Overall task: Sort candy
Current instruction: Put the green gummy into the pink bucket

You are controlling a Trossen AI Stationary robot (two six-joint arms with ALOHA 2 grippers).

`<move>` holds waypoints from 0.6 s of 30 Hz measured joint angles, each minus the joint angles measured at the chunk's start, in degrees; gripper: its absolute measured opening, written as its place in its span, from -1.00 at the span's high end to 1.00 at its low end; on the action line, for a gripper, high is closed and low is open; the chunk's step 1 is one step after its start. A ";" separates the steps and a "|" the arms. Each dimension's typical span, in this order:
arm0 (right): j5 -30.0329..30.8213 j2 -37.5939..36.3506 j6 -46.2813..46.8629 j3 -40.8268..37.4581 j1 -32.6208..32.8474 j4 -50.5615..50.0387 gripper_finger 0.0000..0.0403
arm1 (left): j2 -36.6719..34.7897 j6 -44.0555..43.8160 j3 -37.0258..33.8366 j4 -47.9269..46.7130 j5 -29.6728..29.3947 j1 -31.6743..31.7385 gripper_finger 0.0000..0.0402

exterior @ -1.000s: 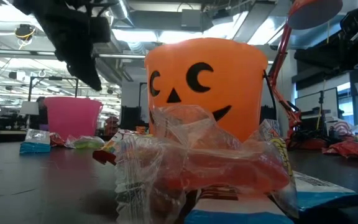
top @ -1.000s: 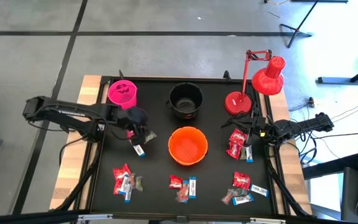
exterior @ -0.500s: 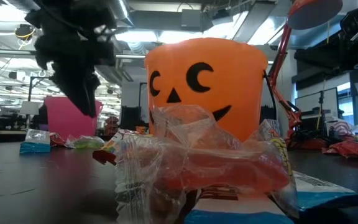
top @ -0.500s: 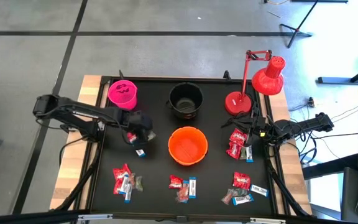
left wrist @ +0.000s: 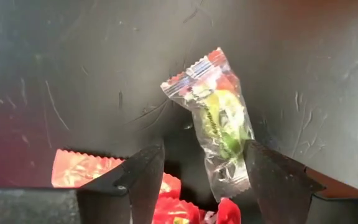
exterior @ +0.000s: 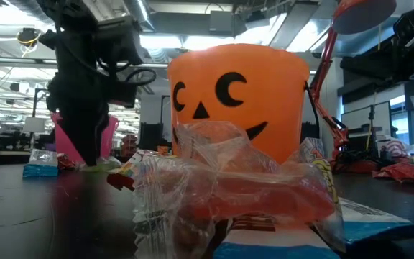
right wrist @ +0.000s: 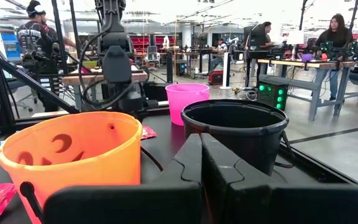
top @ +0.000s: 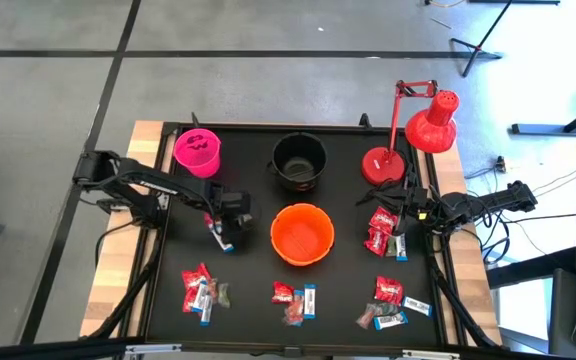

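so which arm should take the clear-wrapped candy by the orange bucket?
Left. The left gripper is open, fingers either side of the clear-wrapped candy. The right gripper is shut, parked at the table's right edge to the right of the orange bucket.

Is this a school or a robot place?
Probably a robot workshop or lab. Beyond the black table the right wrist view shows a big open hall with workbenches, people at them and equipment racks, and one of two robot arms works over the candy.

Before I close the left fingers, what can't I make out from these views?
- High view: the left gripper covers the sweets under it.
- Left wrist view: the clear-wrapped sweet lies between open fingers; contact unclear.
- Low view: crumpled wrappers block the table behind.
- High view: inside of the black bucket is too dark.
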 joint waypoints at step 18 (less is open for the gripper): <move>0.00 -0.01 0.01 0.02 0.02 -0.01 1.00 | 0.71 -0.13 -0.02 2.43 -0.82 -3.93 0.74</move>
